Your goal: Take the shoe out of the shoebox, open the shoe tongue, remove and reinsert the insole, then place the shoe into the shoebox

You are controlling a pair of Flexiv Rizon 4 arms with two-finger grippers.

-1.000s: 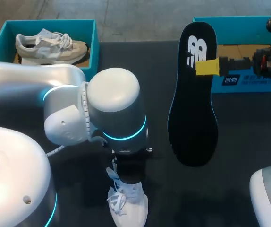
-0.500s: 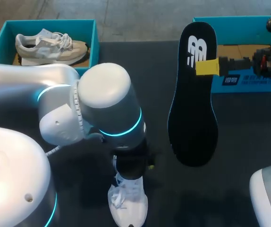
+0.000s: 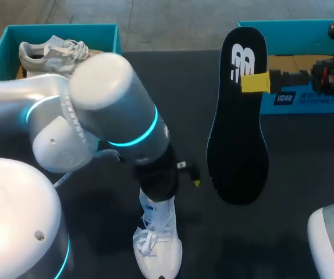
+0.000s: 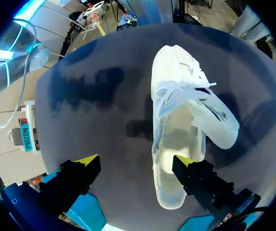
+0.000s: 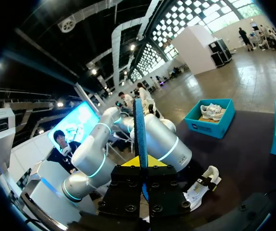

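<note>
At the lower middle of the head view, the white shoe (image 3: pixel 158 247) lies sole-down on the dark table (image 3: pixel 306 174), toe toward the bottom edge and heel end under the left arm (image 3: pixel 114 122), which comes in from the left and slants down over it. In the left wrist view the left gripper (image 4: pixel 135 161) hangs above the table with its fingers wide apart and nothing held. The shoe (image 4: pixel 186 130) stretches away ahead of it with its laces loose and its opening facing up, the heel end just beside one yellow tip and the other tip well clear over bare table.

At the upper right of the head view, the right gripper (image 3: pixel 254 82) comes in from the right edge and is clamped on the black insole (image 3: pixel 240 116) near its heel end. The insole hangs in the air, its length running from the top of the frame down to the middle, well apart from the shoe. In the right wrist view the insole (image 5: pixel 139 130) stands edge-on, pinched between the fingers.

A teal box (image 3: pixel 112 40) at the upper left holds a grey shoe (image 3: pixel 50 49), partly hidden by the left arm. A second teal box (image 3: pixel 295 35) sits at the upper right, behind the right gripper.
</note>
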